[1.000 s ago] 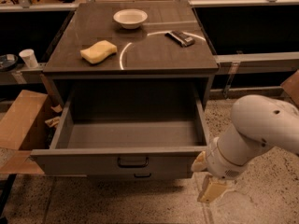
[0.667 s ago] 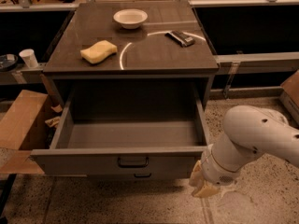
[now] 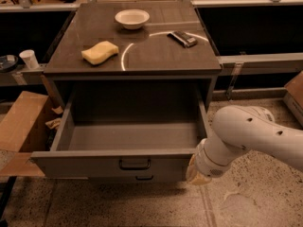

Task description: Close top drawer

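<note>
End effector shifted left to top drawer front.

text: none readable | gripper: by top drawer front, right end

Arm: one thick limb, visible from the right edge of the scene to the gripper. The shell is white, smooth and rounded, with a matt finish and no visible cables or markings.

Holes: a few small, dark, round openings are set into the shell along the limb.

Wrist: a narrower white cylinder with ring-shaped seams stacked along it and one small dark dot near its end.

Gripper: pale tan or cream, darker than the arm. It sits at the near right corner of the top drawer, against its front panel.
</note>
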Available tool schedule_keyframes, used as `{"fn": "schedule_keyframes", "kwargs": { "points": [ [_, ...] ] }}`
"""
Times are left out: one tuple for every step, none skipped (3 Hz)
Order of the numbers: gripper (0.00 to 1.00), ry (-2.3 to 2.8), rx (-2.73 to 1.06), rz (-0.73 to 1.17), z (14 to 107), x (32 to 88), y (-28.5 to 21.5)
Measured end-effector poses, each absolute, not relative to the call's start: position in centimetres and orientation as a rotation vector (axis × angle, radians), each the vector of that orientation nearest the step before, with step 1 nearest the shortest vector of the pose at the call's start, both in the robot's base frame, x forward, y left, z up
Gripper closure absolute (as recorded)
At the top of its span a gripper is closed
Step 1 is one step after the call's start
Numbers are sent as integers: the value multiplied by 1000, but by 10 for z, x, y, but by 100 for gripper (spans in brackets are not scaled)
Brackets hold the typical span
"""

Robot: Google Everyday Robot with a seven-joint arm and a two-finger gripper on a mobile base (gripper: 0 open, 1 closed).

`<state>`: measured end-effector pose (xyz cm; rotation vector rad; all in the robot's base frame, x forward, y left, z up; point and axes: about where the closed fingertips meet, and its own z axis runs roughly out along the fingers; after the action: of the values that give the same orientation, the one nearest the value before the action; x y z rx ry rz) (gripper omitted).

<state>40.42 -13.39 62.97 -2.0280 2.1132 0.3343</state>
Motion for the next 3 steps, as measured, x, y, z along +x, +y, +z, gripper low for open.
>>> {"fn": "schedule_keyframes", "kwargs": {
  "points": [
    [81, 2113, -2027, 333, 630, 404, -134],
    [58, 2113, -2027, 333, 630, 404, -134],
    [34, 2113, -2027, 333, 630, 404, -134]
  ]
}}
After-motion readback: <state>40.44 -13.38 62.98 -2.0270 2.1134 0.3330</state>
